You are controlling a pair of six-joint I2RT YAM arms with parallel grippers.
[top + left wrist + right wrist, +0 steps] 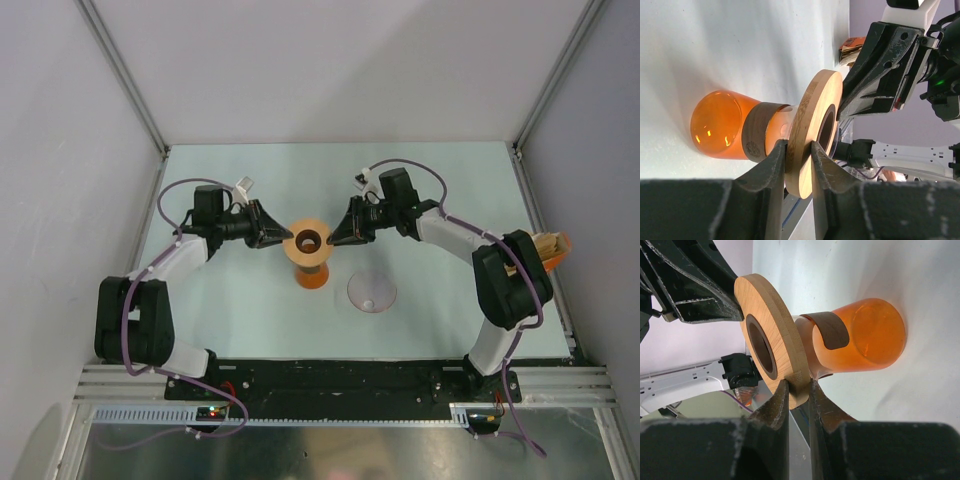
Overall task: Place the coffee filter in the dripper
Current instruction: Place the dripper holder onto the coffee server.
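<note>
Top external view: left pincer (287, 240) and right pincer (330, 240) pinch opposite rims of the dripper's wooden ring (307, 242) at frame centre, clear funnel (371, 292) on the surface (450, 200) just lower right, no loose coffee filter seen; unequal pull risks tipping the orange base (312, 277).

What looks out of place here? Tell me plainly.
The clear funnel sits alone on the table, right of the orange base, not seated in the wooden ring. Left claw and right claw both pinch that ring's rim from opposite sides.
</note>
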